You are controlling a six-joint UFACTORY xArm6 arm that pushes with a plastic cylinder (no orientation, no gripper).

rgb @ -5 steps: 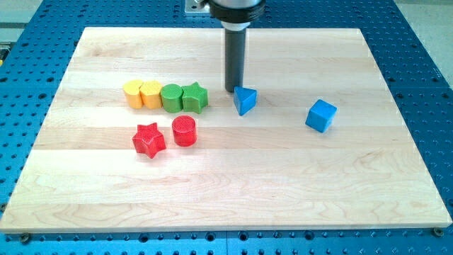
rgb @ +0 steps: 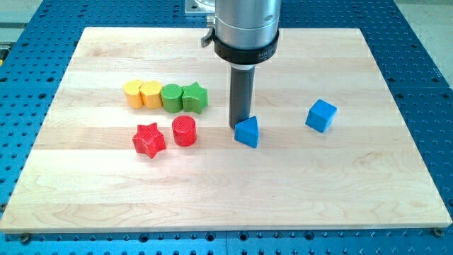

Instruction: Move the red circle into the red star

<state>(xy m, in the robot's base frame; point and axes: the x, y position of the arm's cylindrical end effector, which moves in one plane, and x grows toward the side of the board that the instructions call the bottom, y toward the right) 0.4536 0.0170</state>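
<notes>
The red circle (rgb: 184, 131) stands on the wooden board, just right of the red star (rgb: 148, 139), with a small gap between them. My tip (rgb: 240, 126) is down on the board to the right of the red circle, touching the top-left side of a blue triangular block (rgb: 248, 132). The rod rises to the dark and silver arm head at the view's top.
A row of blocks lies above the red pair: yellow circle (rgb: 132, 93), yellow block (rgb: 150, 93), green circle (rgb: 171, 98), green star (rgb: 195, 97). A blue cube (rgb: 321, 115) sits at the right. The board (rgb: 226, 205) lies on a blue perforated table.
My tip has moved toward the view's bottom and pushed the blue triangular block down with it. The arm head has come lower into view. The red blocks have not moved.
</notes>
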